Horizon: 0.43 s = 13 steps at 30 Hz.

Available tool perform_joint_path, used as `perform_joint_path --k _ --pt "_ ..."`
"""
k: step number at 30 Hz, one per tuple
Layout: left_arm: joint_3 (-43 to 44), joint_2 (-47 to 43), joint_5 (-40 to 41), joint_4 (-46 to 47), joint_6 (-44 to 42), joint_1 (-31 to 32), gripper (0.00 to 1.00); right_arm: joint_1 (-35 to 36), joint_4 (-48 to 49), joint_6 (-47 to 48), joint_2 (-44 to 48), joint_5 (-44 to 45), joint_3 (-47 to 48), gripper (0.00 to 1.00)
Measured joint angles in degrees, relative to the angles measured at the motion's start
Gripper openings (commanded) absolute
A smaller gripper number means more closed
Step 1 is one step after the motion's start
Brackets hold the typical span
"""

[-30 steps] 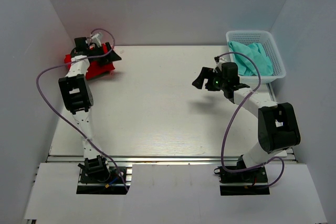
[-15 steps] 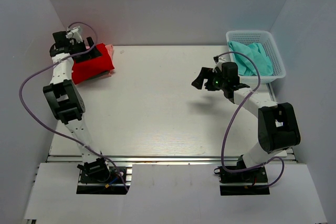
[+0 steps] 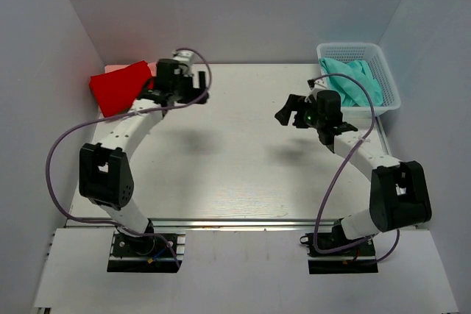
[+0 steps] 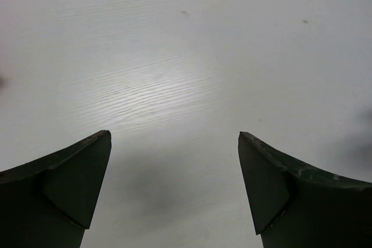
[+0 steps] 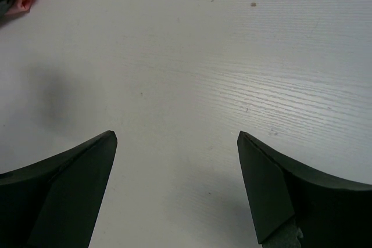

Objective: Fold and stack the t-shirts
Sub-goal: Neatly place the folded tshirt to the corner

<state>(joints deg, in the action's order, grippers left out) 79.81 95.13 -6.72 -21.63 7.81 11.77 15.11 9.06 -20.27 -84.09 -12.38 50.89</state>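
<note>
the white wood-grain table (image 3: pixel 221 174) offers its middle as folding space, i judge. the white plastic lattice basket (image 3: pixel 388 79) at the far right corner holds crumpled teal cloth (image 3: pixel 353 82), likely the next shirt. the folded bright red t-shirt (image 3: pixel 118 87) lies at the far left corner, out of the way. the left gripper (image 4: pixel 174 137) and right gripper (image 5: pixel 177 135) hover above the table, both spread wide and holding nothing.
</note>
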Motion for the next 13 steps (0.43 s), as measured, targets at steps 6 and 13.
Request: perform_joint_path --k 6,13 --pt "-9.49 -1.81 3.32 5.44 1.77 10.62 1.0 0.0 -0.37 -0.07 7.41 3.34 -7.41 0.9" --pt "-17.75 -9.53 11.04 6.12 3.39 13.2 1.0 0.0 -0.74 -0.02 14.1 6.43 -12.46 0.9"
